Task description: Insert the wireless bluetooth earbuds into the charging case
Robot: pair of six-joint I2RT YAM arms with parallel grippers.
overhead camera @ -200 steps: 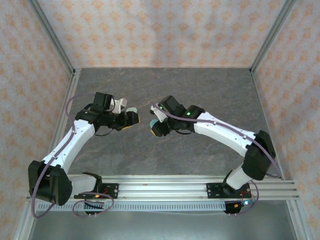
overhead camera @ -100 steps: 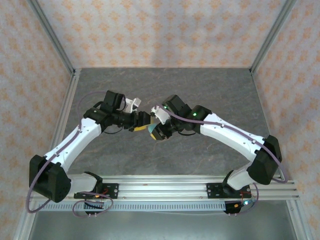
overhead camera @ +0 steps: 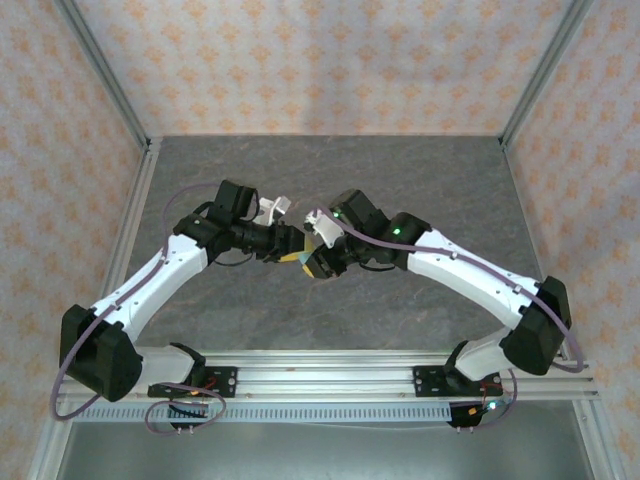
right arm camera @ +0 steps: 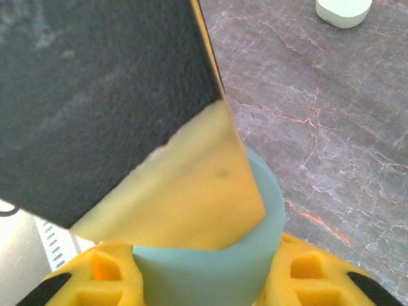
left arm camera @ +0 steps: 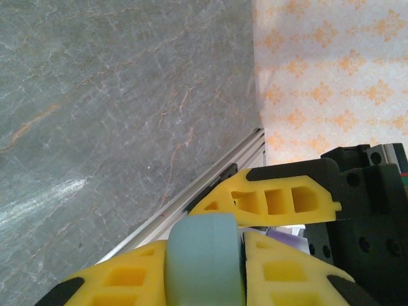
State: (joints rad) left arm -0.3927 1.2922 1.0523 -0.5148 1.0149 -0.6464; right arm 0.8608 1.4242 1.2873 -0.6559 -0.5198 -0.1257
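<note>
Grip: teal case (right arm camera: 210,271) btwn right fingers (right arm camera: 95,274) & left fingers (left arm camera: 118,280).

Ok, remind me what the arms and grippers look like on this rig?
The left arm and right arm have white links between chunky black joints, each trailing a lilac cable. Small green lights glow on the right arm. The left gripper and right gripper are black-bodied with yellow fingers, moulded with rectangular pockets.

Bright even light, soft faint shadows, pale glare on the table (left arm camera: 44,204), near foreground blurred
</note>
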